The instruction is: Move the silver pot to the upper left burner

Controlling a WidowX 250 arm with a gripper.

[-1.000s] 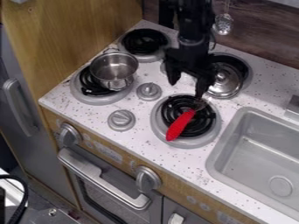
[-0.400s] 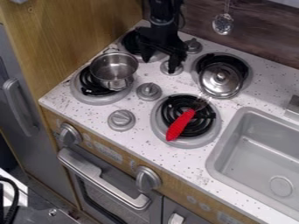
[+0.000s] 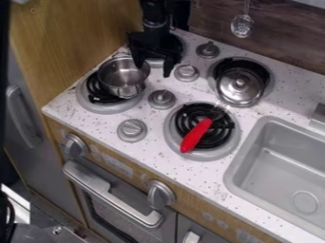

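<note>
Gripper spread, holding nothing. Silver pot lies just off it, toward the stovetop's left edge, slightly frontward.

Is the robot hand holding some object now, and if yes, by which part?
Nothing is held: the hand is open, and the silver pot sits near it, ungripped.

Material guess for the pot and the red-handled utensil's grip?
Pot: likely polished stainless steel, going by its bright, mirror-like highlights.

Red grip: probably molded plastic or silicone; evenly colored with a textured surface, can't tell which.
</note>
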